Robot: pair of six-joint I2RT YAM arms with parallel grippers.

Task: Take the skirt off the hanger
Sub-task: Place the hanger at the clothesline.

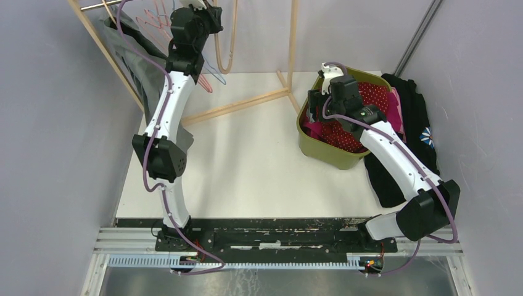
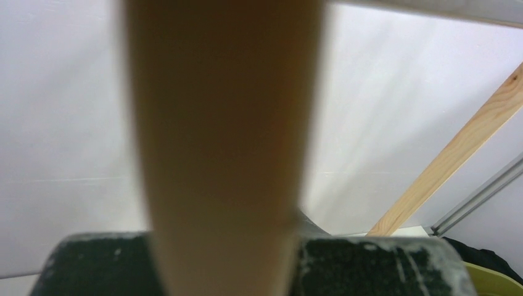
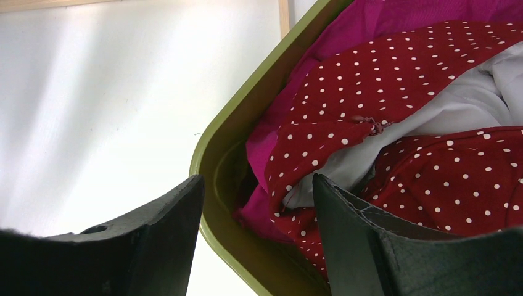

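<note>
A bare tan hanger (image 1: 226,52) hangs at the wooden rack, with my left gripper (image 1: 208,17) shut on its upper part. In the left wrist view the hanger (image 2: 222,123) is a blurred tan bar filling the space between the jaws of the left gripper (image 2: 225,250). The red skirt with white dots (image 1: 345,126) lies crumpled in the green basket (image 1: 321,154), off the hanger. My right gripper (image 1: 317,105) hovers open over the basket's left rim. The right wrist view has the right gripper (image 3: 256,182) empty, with the skirt (image 3: 395,80) and its white lining just beyond.
The wooden rack (image 1: 247,102) stands at the back left with pink hangers (image 1: 154,21) and a dark grey garment (image 1: 132,61) on it. Magenta cloth (image 3: 370,18) lies in the basket (image 3: 210,142). A black garment (image 1: 413,117) is draped to the basket's right.
</note>
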